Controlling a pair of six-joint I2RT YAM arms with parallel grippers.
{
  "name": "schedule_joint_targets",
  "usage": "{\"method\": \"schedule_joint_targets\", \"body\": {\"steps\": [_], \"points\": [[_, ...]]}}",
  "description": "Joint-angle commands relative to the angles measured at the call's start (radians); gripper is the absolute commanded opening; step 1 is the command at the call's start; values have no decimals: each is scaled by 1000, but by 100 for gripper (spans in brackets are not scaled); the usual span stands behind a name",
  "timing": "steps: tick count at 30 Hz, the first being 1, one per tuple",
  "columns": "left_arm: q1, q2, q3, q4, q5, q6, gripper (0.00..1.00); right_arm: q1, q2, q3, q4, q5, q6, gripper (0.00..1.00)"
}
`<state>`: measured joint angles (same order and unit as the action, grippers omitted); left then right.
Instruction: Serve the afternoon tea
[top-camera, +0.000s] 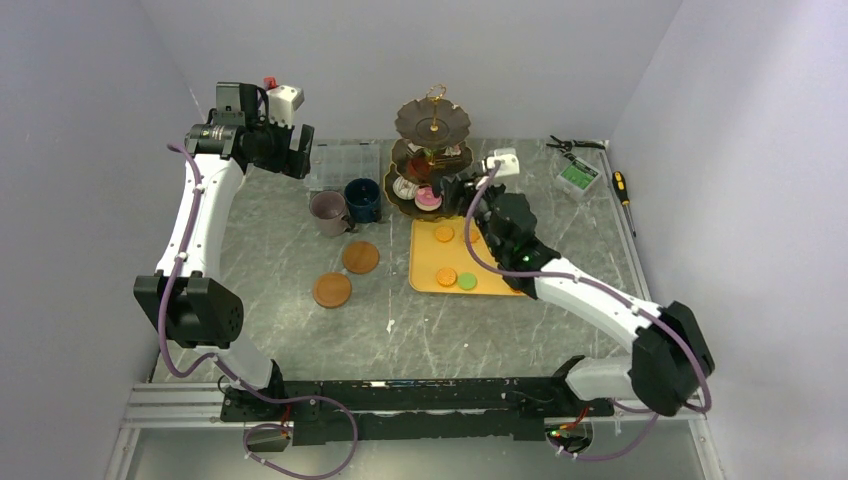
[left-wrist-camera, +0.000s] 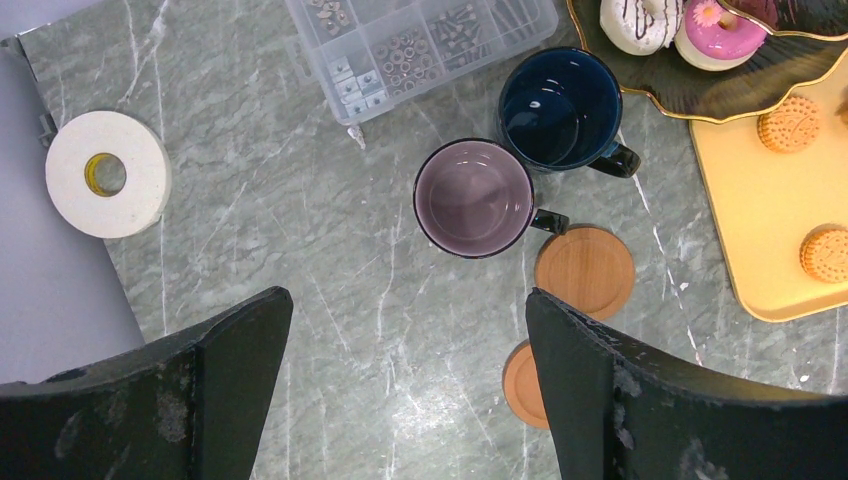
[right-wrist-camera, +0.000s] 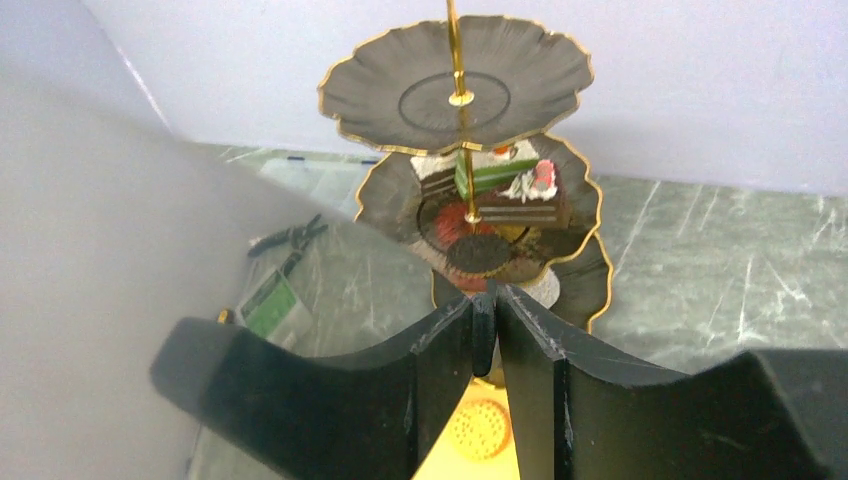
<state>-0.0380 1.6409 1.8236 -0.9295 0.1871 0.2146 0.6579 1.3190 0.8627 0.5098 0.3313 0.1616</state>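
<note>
1. From above, we see the left tool hanging high over the far left of the surface, near the clear box.
2. The mauve mug and navy mug stand just beside each other in front of the box. Two coasters lie bare, nearer to us than the mugs.
3. The stand is at the far middle with its top tier bare. Cake slices sit on the middle tier and donuts on the bottom one. The right tool is just beside the lower tiers, on their right.
4. A yellow tray lies in front of the stand, carrying orange macarons and a green one.
5. In the left wrist view, the left tool is spread wide with nothing between its fingers. It is above the surface, with the mauve mug beyond its tips.
6. The navy mug stands beyond the mauve one. One of the coasters lies just beside the mauve mug's handle, the other nearer the right finger. A tape roll sits at the surface's left edge.
7. In the right wrist view, the right tool faces the stand. Its fingers are part open, with nothing held between them.
8. The cake slices show on the middle tier, and one orange macaron shows below between the fingers.
</note>
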Motion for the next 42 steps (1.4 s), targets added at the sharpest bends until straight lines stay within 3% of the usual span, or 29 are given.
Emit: {"method": "schedule_joint_targets", "body": {"steps": [1, 8, 18, 42], "points": [[6, -4, 34, 6, 17, -23, 93, 49, -117, -109, -107, 24, 49, 63], [6, -7, 28, 5, 4, -28, 93, 144, -245, -308, -209, 97, 142, 64], [7, -10, 18, 9, 9, -33, 93, 173, -333, -382, -331, 127, 164, 64], [6, 5, 26, 3, -2, -26, 93, 173, -171, -445, -149, 195, 130, 61]]}}
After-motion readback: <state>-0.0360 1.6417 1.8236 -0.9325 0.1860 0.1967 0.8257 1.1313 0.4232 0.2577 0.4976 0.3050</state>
